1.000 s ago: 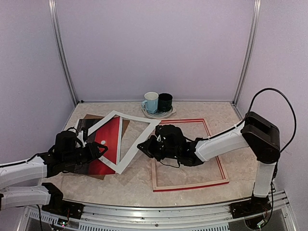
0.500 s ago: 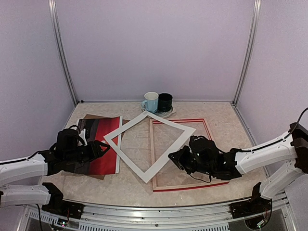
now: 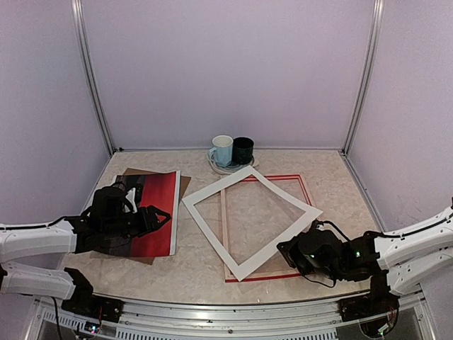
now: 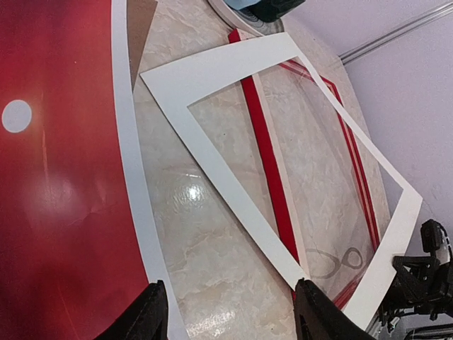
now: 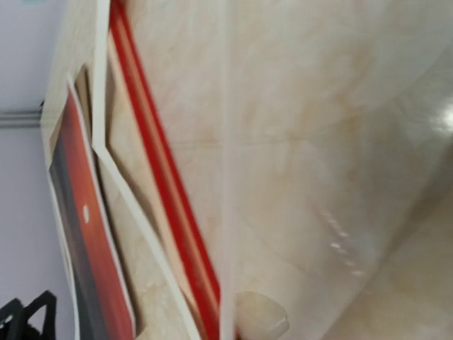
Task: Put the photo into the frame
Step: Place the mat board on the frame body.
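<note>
Top external: tool (image 3: 285,248) perhaps grips mat (image 3: 212,235).

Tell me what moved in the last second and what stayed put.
The right hand, shut on the white mat, pulled back toward the near right, dragging the mat off the photo. The mat now lies skewed across the frame, and the photo is uncovered. The left hand stayed open over the photo, barely shifting. The photo, frame and cups did not move.
</note>
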Controlling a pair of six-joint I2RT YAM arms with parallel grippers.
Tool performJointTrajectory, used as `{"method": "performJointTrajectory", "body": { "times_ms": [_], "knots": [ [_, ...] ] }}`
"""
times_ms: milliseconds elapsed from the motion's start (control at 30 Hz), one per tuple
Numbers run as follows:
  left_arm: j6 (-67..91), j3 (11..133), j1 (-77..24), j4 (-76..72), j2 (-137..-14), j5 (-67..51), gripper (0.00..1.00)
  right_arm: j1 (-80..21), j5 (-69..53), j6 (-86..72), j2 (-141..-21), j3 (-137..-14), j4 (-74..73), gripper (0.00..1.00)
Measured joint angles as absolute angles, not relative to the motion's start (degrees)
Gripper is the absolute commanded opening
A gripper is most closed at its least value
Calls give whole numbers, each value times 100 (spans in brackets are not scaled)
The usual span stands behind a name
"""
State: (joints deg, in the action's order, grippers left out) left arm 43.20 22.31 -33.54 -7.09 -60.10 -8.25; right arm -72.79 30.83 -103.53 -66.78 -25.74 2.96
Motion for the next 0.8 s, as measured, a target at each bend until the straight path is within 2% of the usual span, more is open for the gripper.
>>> {"method": "performJointTrajectory", "body": {
  "times_ms": [367,800],
  "knots": [
    [4309,2296,-3422,-801,-6110,-812,61,-8014,3896,-11636,-6370,-2563,-1142,0],
    [4139,2460,-3461,-945,-6447,-858,61,-8783,4517,-11955,-6799,-2965,-2926,0]
  ]
}}
